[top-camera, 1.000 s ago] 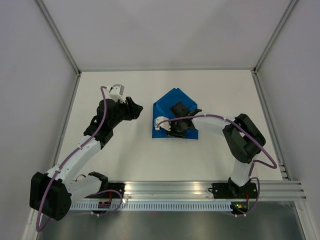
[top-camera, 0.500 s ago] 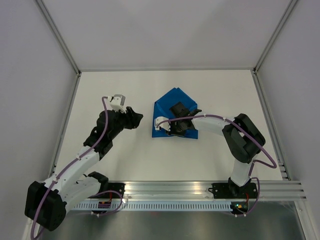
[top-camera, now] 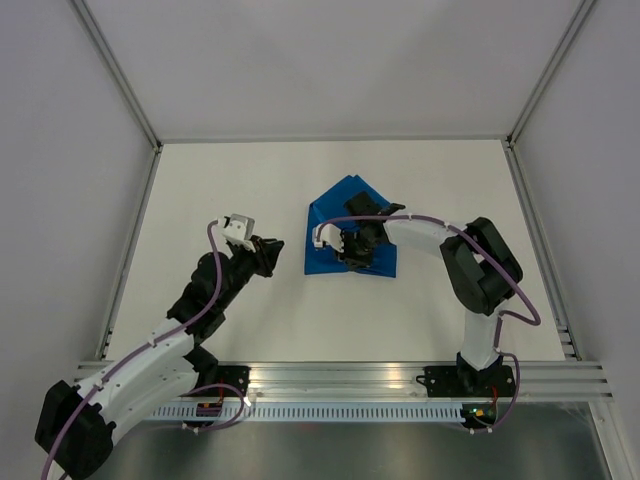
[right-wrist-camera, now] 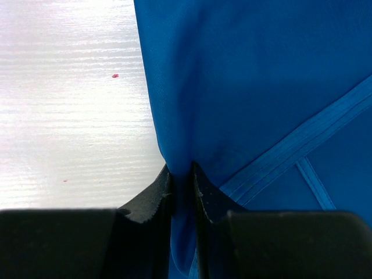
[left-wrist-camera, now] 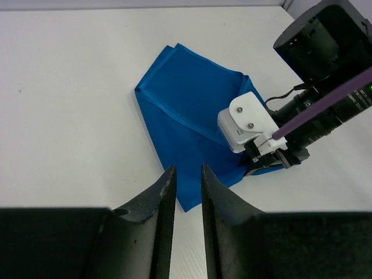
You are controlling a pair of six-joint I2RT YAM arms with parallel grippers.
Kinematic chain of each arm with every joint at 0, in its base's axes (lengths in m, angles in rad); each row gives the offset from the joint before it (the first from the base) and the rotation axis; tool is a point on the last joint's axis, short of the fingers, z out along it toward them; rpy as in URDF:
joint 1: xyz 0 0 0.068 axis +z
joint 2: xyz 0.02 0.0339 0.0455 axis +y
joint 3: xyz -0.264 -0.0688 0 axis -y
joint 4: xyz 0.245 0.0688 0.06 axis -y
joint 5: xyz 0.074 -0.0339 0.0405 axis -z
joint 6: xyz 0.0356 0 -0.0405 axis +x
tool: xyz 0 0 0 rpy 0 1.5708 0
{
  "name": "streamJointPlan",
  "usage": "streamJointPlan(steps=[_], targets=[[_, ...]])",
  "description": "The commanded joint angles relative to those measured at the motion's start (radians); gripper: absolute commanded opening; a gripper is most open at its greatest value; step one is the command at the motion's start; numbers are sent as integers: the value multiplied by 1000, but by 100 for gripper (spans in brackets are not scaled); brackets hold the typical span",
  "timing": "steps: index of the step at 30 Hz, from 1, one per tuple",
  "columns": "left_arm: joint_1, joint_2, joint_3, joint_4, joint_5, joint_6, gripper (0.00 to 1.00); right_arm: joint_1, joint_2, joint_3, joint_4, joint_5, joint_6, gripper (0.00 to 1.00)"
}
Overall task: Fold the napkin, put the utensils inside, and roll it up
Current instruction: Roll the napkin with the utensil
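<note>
The bright blue napkin (top-camera: 340, 205) lies folded into a pointed shape at the table's middle. It also fills the right wrist view (right-wrist-camera: 250, 75) and shows in the left wrist view (left-wrist-camera: 186, 104). My right gripper (top-camera: 355, 256) sits on its near edge, shut on a raised fold of the cloth (right-wrist-camera: 181, 168). My left gripper (top-camera: 274, 246) hovers over bare table left of the napkin. Its jaws (left-wrist-camera: 185, 168) stand a narrow gap apart with nothing between them. The utensils are hidden or out of view.
White table (top-camera: 230, 190) with grey walls on three sides. A metal rail (top-camera: 400, 380) carries the arm bases at the near edge. The right arm's wrist camera housing (left-wrist-camera: 244, 122) sits above the napkin's left side.
My right gripper has closed on a fold of the napkin. The left arm has drawn back toward the near edge, and its jaws have narrowed.
</note>
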Motion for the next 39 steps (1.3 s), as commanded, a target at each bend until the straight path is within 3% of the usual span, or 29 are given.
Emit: streamJointPlan(steps=[1,5,9,14,22,23,28,32,39], targets=[[-19,-53,-39,110,-32,82,27,-26,85,2,-172,-51,-38,11],[-53,-102,-101,159,-32,117,11,-52,131,45,-241,-92,-58,10],[-98,-194,-180,210,-37,177,6,-75,181,94,-305,-129,-82,9],[-121,-144,-203,266,68,251,13,-91,218,132,-344,-140,-104,8],[-317,243,-99,386,-32,517,18,-114,284,220,-446,-169,-136,7],[-331,268,-88,404,-32,533,26,-117,299,231,-469,-174,-144,7],[-338,418,2,414,48,616,48,-122,318,252,-482,-171,-142,6],[-364,594,90,405,57,718,48,-126,359,290,-528,-174,-150,6],[-391,757,190,396,114,806,50,-134,405,333,-563,-171,-148,6]])
